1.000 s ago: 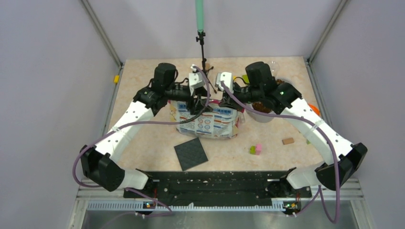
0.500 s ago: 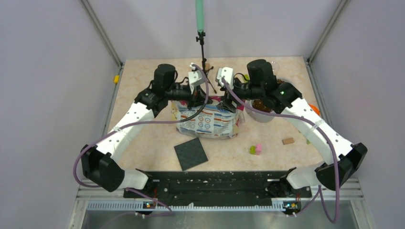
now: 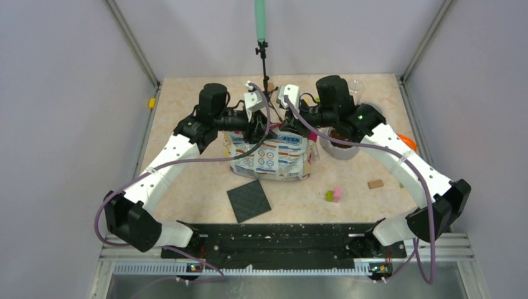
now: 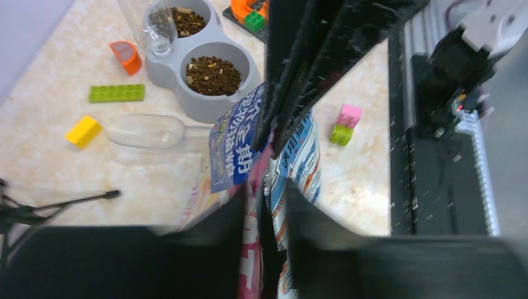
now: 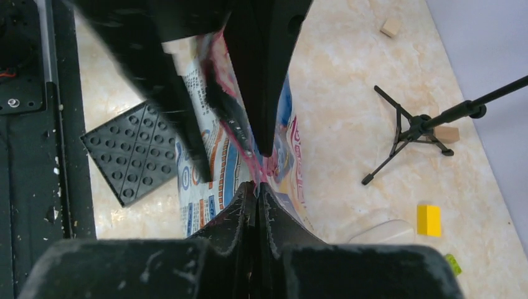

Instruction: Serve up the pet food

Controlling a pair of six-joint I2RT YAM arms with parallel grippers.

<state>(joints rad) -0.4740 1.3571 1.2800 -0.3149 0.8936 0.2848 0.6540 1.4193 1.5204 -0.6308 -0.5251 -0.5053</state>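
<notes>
The glossy pink-and-blue pet food bag (image 3: pixel 271 159) stands at the table's middle. My left gripper (image 3: pixel 256 132) and right gripper (image 3: pixel 291 128) meet at its top. In the left wrist view my left gripper (image 4: pixel 264 193) is partly open around the bag's pink top edge (image 4: pixel 255 249), with the right fingers (image 4: pixel 292 75) opposite. In the right wrist view my right gripper (image 5: pixel 256 185) is pinched shut on the pink top edge (image 5: pixel 240 134). Brown pet food (image 4: pixel 213 66) fills both wells of a grey double bowl (image 4: pixel 199 106), right of the bag in the top view (image 3: pixel 339 152).
A clear scoop (image 4: pixel 146 131) lies beside the bowl. A black studded plate (image 3: pixel 249 200) lies in front of the bag. Pink and green blocks (image 3: pixel 333 195) and a brown block (image 3: pixel 375 184) lie front right. A small tripod (image 5: pixel 417 134) stands behind the bag.
My right gripper has moved left and a little farther back onto the bag's top, next to the left gripper. The left arm has hardly moved.
</notes>
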